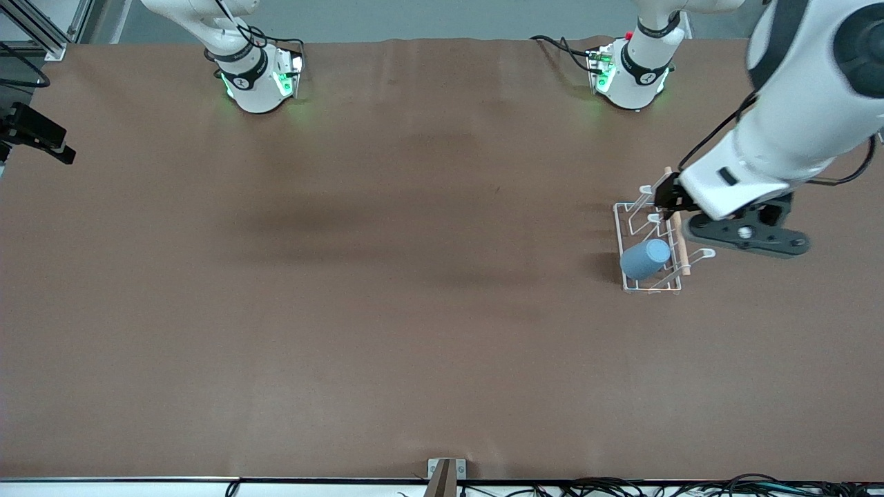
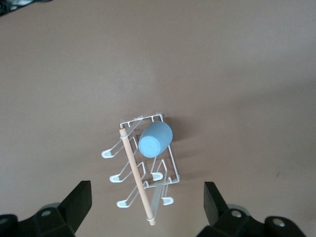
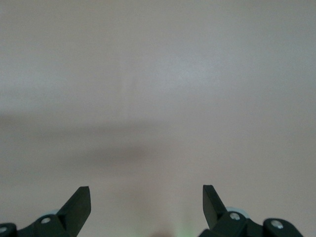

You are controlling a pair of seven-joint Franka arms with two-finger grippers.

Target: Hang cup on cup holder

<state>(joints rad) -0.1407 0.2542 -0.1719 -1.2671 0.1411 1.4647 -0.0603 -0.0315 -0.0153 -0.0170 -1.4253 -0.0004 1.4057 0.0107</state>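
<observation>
Cup (image 1: pixel 646 259) hangs on cup holder (image 1: pixel 627 231); left gripper (image 2: pixel 147 202) above, jaws apart.

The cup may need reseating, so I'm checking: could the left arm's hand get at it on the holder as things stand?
Probably yes. The left hand is open and empty above the cup holder. The cup sits on a prong on the side toward the right arm, its closed end facing up, with nothing covering it.

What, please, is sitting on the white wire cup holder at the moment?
A light-blue cup hangs on a prong of the cup holder. The prong tip inside it is covered.
</observation>
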